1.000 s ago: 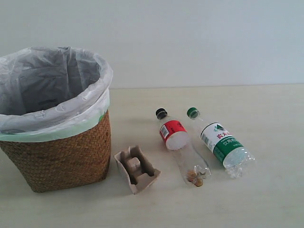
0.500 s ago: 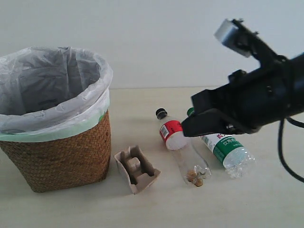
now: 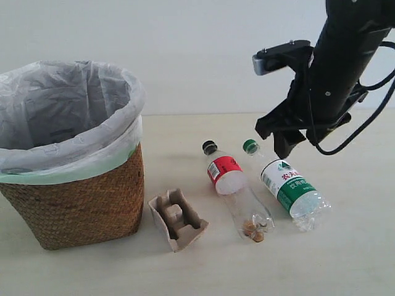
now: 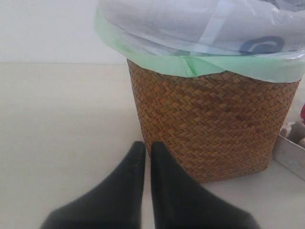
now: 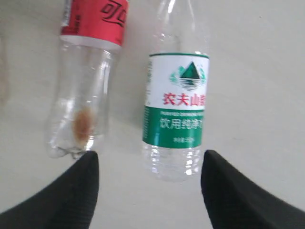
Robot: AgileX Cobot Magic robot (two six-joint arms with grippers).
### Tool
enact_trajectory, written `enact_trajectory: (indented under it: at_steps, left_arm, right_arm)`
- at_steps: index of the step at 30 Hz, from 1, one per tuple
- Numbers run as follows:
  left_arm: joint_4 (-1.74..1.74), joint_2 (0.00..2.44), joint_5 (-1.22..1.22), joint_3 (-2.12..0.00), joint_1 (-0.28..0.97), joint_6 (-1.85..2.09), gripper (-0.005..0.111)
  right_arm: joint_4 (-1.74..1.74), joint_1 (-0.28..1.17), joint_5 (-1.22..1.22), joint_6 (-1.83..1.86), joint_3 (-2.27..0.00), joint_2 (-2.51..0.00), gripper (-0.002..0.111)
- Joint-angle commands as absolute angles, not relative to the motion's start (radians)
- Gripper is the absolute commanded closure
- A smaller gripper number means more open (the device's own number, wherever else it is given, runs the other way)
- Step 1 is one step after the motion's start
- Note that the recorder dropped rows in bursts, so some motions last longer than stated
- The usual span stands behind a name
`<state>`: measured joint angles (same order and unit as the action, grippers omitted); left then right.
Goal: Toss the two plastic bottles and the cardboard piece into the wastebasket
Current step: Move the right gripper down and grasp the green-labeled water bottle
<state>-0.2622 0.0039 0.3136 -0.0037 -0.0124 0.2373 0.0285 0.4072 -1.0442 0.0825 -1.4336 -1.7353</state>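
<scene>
Hovering my right gripper (image 5: 150, 160), jaws spread wide, over the green-capped bottle (image 5: 176, 109): bottle directly beneath, long axis squarely crossing the jaw gap.

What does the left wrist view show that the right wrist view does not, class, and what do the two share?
Only the left wrist view: the wastebasket, with the left gripper shut in front of it. Only the right wrist view: the red-labelled bottle and the green-labelled bottle plainly lying side by side, and the right gripper open. Both: the pale table.
</scene>
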Motion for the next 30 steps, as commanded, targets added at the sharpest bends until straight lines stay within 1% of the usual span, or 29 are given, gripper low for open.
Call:
enact_trajectory:
  at_steps: [1,11,15,16,26,28,30]
  left_arm:
    - [-0.265,0.0,0.307,0.0,-0.016,0.24,0.103]
    - [-0.265,0.0,0.307,0.0,-0.016,0.24,0.103]
    - [-0.265,0.0,0.307,0.0,-0.016,0.24,0.103]
    - [-0.265,0.0,0.307,0.0,-0.016,0.24,0.103]
    - [-0.265,0.0,0.307,0.0,-0.016,0.24,0.103]
    - [-0.265,0.0,0.307,0.0,-0.016,0.24,0.103]
    - [-0.265,0.0,0.307,0.0,-0.016,0.24,0.103]
  right_arm:
    - [0.1,0.391,-1.057,0.059,-1.448,-1.796,0.053]
    - [0.088,0.389,-1.011,0.066,-1.448,-1.983,0.052]
    - [0.088,0.389,-0.979,0.064,-1.448,-2.017,0.038]
    - [0.088,0.389,-0.976,0.062,-1.448,-2.025,0.038]
    - [0.1,0.389,-0.913,0.051,-1.443,-2.071,0.038]
    - [0.1,0.389,-0.905,0.049,-1.443,-2.077,0.041]
    - [0.104,0.389,-0.903,0.036,-1.443,-2.082,0.048]
